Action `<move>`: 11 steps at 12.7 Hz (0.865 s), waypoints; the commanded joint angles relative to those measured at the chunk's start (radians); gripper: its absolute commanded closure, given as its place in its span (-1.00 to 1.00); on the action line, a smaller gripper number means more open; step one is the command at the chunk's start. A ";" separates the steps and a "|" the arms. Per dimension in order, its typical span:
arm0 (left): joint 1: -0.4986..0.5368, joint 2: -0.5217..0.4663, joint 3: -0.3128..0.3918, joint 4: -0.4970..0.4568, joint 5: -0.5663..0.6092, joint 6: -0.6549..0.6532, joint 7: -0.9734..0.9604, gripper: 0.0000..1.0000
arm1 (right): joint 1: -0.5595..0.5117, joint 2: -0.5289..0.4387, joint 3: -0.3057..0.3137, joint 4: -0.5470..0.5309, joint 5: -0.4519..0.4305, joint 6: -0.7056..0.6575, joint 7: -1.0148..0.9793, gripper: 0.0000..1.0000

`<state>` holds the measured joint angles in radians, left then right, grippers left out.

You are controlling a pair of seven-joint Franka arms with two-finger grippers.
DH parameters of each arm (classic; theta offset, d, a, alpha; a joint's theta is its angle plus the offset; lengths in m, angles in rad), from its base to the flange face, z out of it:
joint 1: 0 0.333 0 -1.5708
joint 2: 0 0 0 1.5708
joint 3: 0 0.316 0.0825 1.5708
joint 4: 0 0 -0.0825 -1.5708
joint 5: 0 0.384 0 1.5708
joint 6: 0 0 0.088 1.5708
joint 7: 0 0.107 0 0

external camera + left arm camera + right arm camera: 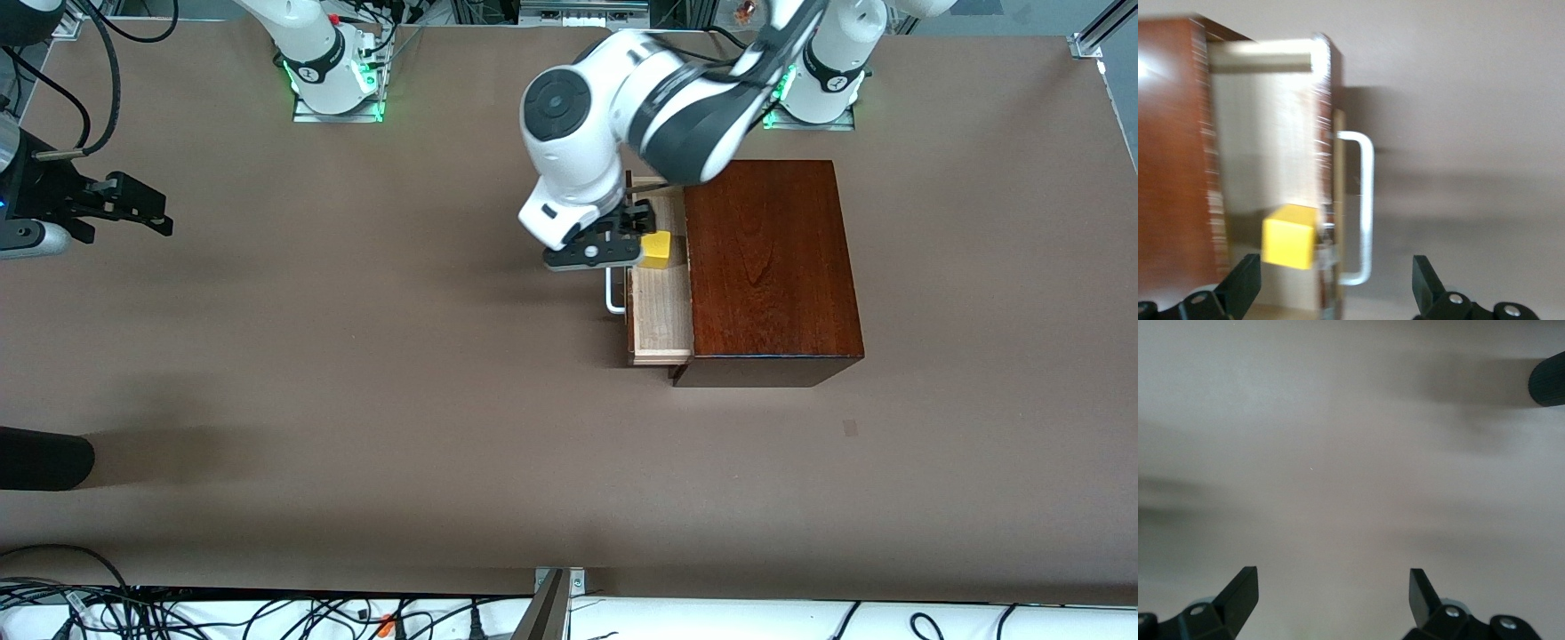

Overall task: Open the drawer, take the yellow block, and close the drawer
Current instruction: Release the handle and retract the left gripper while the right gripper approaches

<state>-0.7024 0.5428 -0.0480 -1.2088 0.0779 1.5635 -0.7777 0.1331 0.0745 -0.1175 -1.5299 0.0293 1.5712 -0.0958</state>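
Upper left of the front view: right gripper (pixel 133 209) hangs over bare brown table (pixel 356 400), arm waiting. Matte black fingers spread wide, nothing between them; right wrist view shows both wedge-shaped fingertips (pixel 1238 590) over plain tabletop, with a rounded black object (pixel 1548 380) at that frame's upper right edge. Same dark rounded shape sits at the lower left edge of the front view (pixel 44 458).

Centre of the front view: left gripper (pixel 622 238), on a glossy white arm with dark grey joint covers, is over the pulled-out drawer (pixel 660 311), right by the yellow block (pixel 658 249). Jaws fully apart, gripping nothing. In the left wrist view the black fingertips (pixel 1241 283) straddle the drawer front and handle, block just inside one finger; contact not clear.

Yellow block: small matte cube with crisp edges, in the drawer, near the middle of its length, close to the drawer front.

Drawer: open, pale bare-wood floor with visible grain, thin light walls, dark front panel, white rounded U-bar handle (pixel 613 298) sticking out toward frame left.

Right of centre: wooden box (pixel 769 258), rectangular, dark reddish-brown polished top with grain pattern and a sheen, sharp corners.
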 commanded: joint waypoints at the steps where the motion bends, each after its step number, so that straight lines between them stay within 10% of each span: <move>1: 0.137 -0.124 -0.006 -0.012 -0.012 -0.123 0.167 -1.00 | -0.001 0.007 0.010 0.014 0.079 0.041 -0.004 -1.00; 11: 0.619 -0.365 -0.010 -0.150 -0.136 -0.221 0.696 -1.00 | 0.083 0.019 0.189 0.017 0.201 0.038 -0.004 -1.00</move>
<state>-0.1814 0.2742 -0.0429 -1.2290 0.0083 1.3228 -0.1757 0.1726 0.0816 0.0366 -1.5282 0.2181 1.6151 -0.0979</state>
